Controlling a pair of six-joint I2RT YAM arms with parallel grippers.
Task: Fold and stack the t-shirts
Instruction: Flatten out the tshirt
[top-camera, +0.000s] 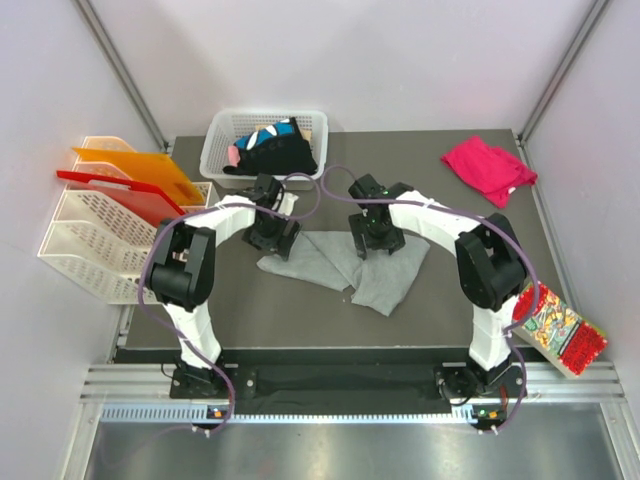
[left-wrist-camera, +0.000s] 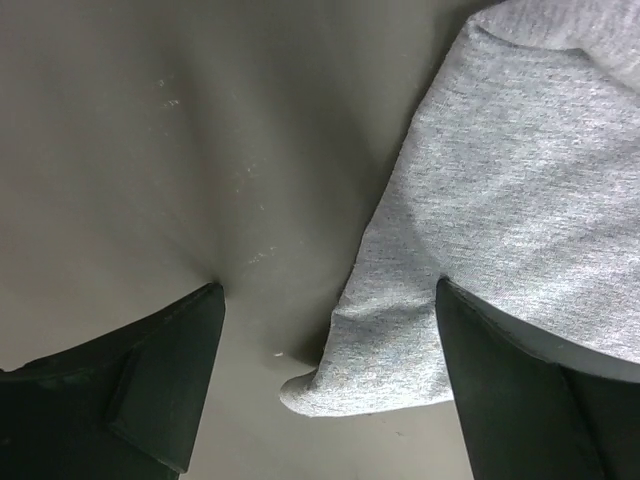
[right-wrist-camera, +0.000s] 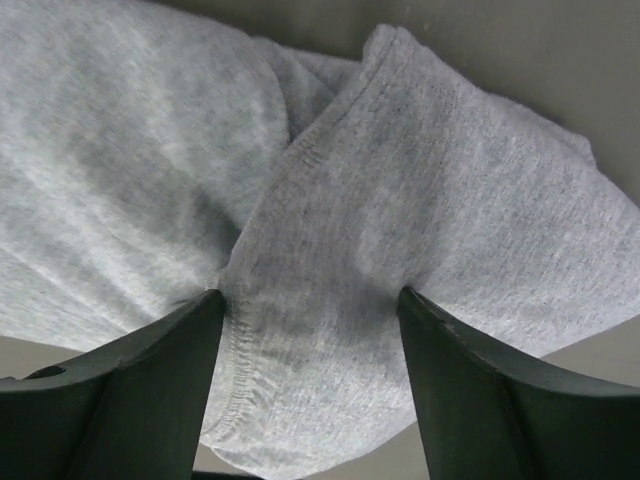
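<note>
The light grey t-shirt (top-camera: 345, 262) lies crumpled on the dark table between the two arms. My left gripper (top-camera: 272, 240) is open and pressed down at its left edge; in the left wrist view (left-wrist-camera: 330, 300) a grey corner (left-wrist-camera: 420, 330) lies between the fingers. My right gripper (top-camera: 377, 240) is open and pressed onto the shirt's top; the right wrist view (right-wrist-camera: 312, 300) shows a hemmed fold (right-wrist-camera: 330, 330) between its fingers. A magenta-pink t-shirt (top-camera: 488, 168) lies at the back right. A black shirt with blue-white patches (top-camera: 272, 150) sits in the white basket (top-camera: 218, 150).
A white rack (top-camera: 90, 240) holding orange and red folders (top-camera: 140, 180) stands at the left edge. A red patterned snack packet (top-camera: 560, 330) lies off the table's right front edge.
</note>
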